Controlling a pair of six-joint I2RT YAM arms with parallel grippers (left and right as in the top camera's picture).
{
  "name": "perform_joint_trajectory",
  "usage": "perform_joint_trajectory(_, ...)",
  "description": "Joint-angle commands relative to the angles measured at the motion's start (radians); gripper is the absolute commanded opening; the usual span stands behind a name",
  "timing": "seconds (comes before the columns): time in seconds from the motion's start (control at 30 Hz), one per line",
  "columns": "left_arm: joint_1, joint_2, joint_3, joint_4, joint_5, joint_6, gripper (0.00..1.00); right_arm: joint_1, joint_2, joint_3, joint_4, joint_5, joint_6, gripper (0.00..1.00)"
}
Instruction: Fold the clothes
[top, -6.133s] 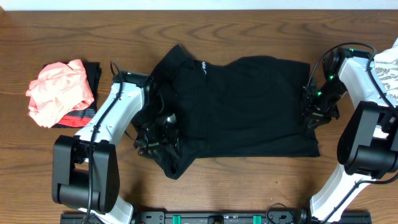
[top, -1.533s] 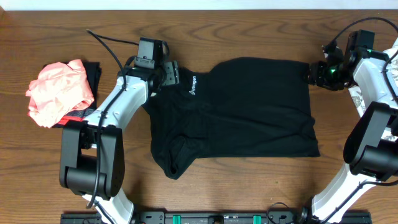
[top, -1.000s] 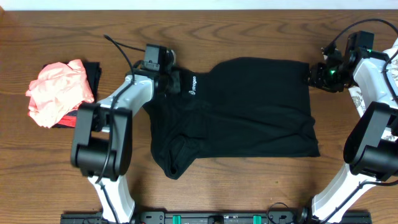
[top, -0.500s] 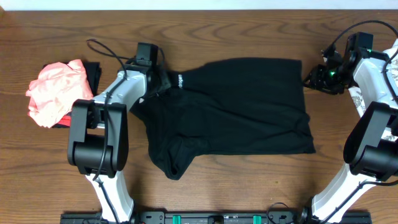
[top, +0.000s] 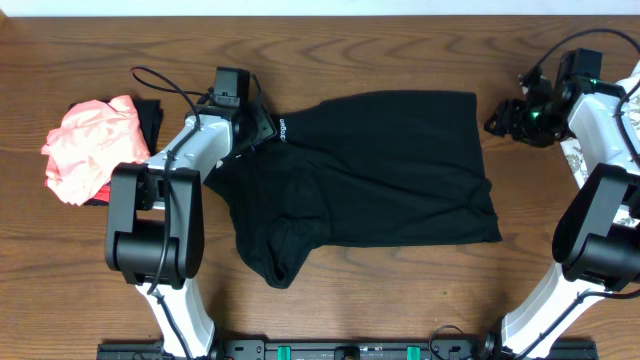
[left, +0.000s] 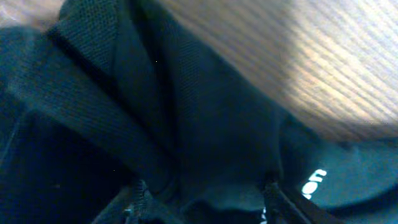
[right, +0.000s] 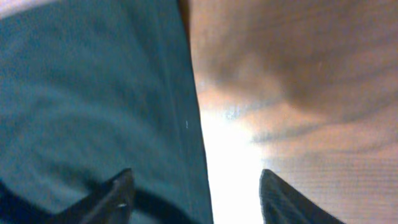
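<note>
Across the middle of the table (top: 330, 40), spread mostly flat, the black garment (top: 380, 170): top edge fairly straight, right hem slanting, lower left corner bunched into a rumpled lobe pointing toward the near side. Wide bare wood along the far edge, along the near edge and to the right of the hem. At the far left, well apart from the black cloth, a crumpled coral-pink garment (top: 88, 148). At the black garment's upper left corner, beside the small white logo (top: 283, 127), the left gripper (top: 262, 128). Off the upper right corner, over bare wood and just clear of the cloth, the right gripper (top: 498, 120). From overhead, neither claw's spread legible. Shown only by the wrist views: on the left wrist, fingertips (left: 280, 198) standing wide apart, a raised ridge of black fabric between them, not pinched, white lettering off to the right near the wood. On the right wrist, fingers (right: 115, 196) likewise spread, nothing clamped, the garment's stitched edge running down between them, cloth on one side, bright wood on the other. Lost in those close views: the garment's whole outline and the pink heap.
</note>
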Motion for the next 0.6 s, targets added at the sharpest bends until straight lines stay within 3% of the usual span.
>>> perform_joint_trajectory(0.0, 0.018, -0.084, -0.015, 0.069, -0.007, 0.082, 0.69, 0.005, -0.002, 0.015, 0.049, -0.02, 0.0, 0.68)
perform_joint_trajectory(0.2, 0.033, -0.138, -0.015, 0.272, -0.05, 0.238, 0.85, 0.046, 0.026, 0.015, 0.189, -0.046, -0.001, 0.68)
perform_joint_trajectory(0.57, 0.111, -0.043, -0.015, 0.496, -0.056, 0.249, 0.86, 0.102, 0.18, 0.015, 0.375, -0.058, 0.019, 0.72)
